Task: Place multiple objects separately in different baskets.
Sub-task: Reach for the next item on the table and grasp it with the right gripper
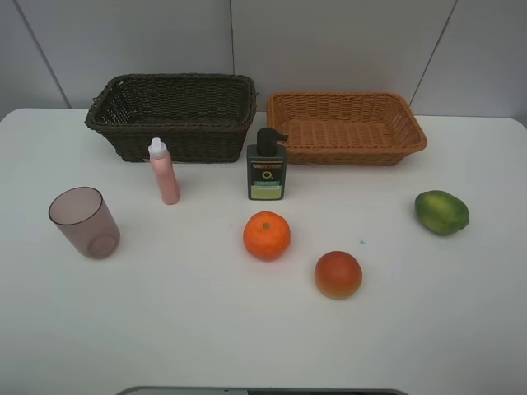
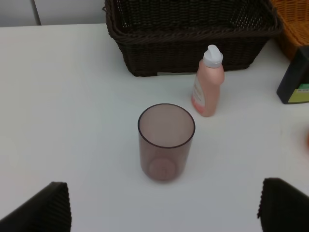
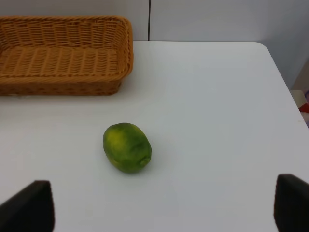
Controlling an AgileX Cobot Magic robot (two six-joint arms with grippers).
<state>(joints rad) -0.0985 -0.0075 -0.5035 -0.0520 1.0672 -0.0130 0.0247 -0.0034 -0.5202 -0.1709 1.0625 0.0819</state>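
Fingers (image 2: 46, 210) on your left gripper (image 2: 164, 212) and right gripper (image 3: 161, 208) are wide open and empty, so lower the left one around the pink cup (image 2: 166, 142) and squeeze softly.

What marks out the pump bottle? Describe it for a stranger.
Find the dark basket and the tan basket at the back. The pump bottle stands before the gap between them. It is squat and dark green, unlike the slim pink bottle beside it.
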